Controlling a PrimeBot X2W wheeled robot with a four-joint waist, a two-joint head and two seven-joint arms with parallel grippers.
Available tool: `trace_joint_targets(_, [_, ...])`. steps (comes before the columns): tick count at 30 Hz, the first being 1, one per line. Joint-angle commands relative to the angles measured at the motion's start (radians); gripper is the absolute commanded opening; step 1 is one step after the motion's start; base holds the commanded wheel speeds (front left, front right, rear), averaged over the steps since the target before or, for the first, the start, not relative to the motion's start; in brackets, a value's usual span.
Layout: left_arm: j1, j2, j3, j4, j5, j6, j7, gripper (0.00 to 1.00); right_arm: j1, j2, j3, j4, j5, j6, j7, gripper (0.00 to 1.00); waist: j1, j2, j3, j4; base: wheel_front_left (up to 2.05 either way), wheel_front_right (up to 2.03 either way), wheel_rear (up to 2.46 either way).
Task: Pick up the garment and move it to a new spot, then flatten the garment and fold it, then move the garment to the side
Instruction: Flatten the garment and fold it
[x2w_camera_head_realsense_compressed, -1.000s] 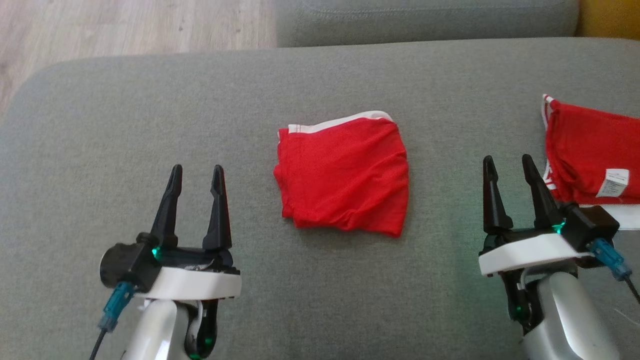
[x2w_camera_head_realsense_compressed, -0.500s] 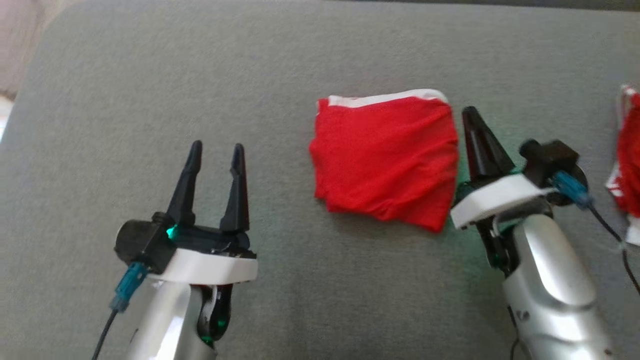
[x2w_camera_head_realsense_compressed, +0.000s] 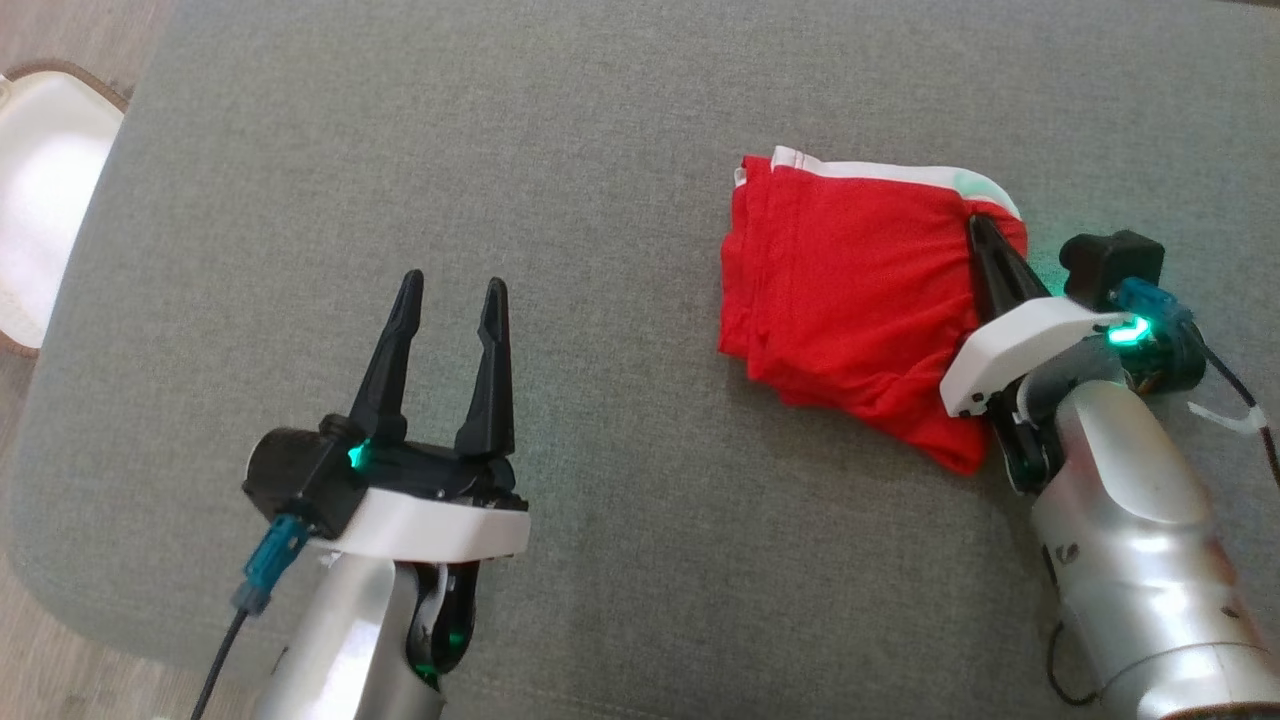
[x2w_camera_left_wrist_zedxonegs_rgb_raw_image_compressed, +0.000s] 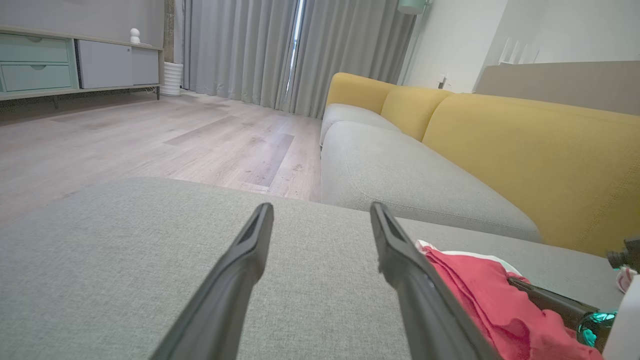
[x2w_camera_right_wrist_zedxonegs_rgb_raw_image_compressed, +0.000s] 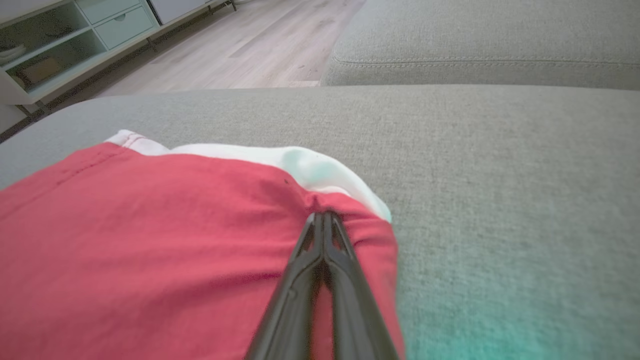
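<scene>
Grey sofa cushion (x2w_camera_head_realsense_compressed: 600, 120) carries the folded garment (x2w_camera_head_realsense_compressed: 850, 280). The right gripper (x2w_camera_head_realsense_compressed: 980, 235), jaws clamped on its edge, looks ready to drag it aside. The left gripper (x2w_camera_head_realsense_compressed: 450, 300) waits, jaws apart.

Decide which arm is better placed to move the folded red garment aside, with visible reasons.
Right. The right gripper is shut on the red garment at its right edge, fabric puckered there. The left gripper stands open over the grey cushion, away from the cloth.

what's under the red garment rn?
Gray cushion shows all around the red garment; whatever lies beneath its folds is covered. Right end effector pinches its corner by the white band.
</scene>
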Motion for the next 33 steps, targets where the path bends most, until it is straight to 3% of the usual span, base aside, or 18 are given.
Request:
trace_joint_targets(1, [-0.034, 0.008, 0.022, -0.026, -0.005, 0.004, -0.005, 1.00, -0.023, 0.013, 0.014, 0.017, -0.006, 0.007, -0.022, 0.00, 0.0000, 0.0000, -0.006, 0.001, 0.00, 0.00, 0.00])
trace_joint_targets(8, [-0.020, 0.008, 0.028, -0.019, -0.001, 0.007, -0.005, 1.00, -0.047, 0.027, 0.072, 0.028, 0.038, 0.007, -0.098, 0.00, 0.0000, 0.0000, -0.040, -0.015, 0.00, 0.00, 0.00])
trace_joint_targets(13, [-0.015, 0.008, 0.022, -0.017, -0.002, 0.006, -0.005, 1.00, -0.019, 0.028, 0.266, 0.011, 0.149, 0.007, -0.080, 0.00, 0.0000, 0.0000, -0.059, -0.026, 0.00, 0.00, 0.00])
trace_joint_targets(17, [-0.014, 0.008, 0.016, -0.015, -0.003, 0.007, -0.005, 1.00, 0.000, 0.028, 0.350, 0.025, 0.176, 0.007, -0.067, 0.00, 0.0000, 0.0000, -0.074, -0.028, 0.00, 0.00, 0.00])
trace_joint_targets(22, [-0.007, 0.008, 0.032, -0.014, 0.000, 0.007, -0.005, 1.00, 0.022, 0.028, 0.458, -0.057, 0.260, 0.007, -0.101, 0.00, 0.0000, 0.0000, -0.092, -0.032, 0.00, 0.00, 0.00])
trace_joint_targets(25, [0.000, 0.008, 0.040, -0.013, 0.002, 0.007, -0.005, 1.00, 0.043, 0.028, 0.555, -0.070, 0.308, 0.007, -0.052, 0.00, 0.0000, 0.0000, -0.101, -0.037, 0.00, 0.00, 0.00])
trace_joint_targets(33, [0.009, 0.008, 0.062, -0.019, 0.007, 0.010, -0.005, 1.00, 0.026, 0.028, 0.589, -0.032, 0.347, 0.007, -0.038, 0.00, 0.0000, 0.0000, -0.115, -0.072, 0.00, 0.00, 0.00])
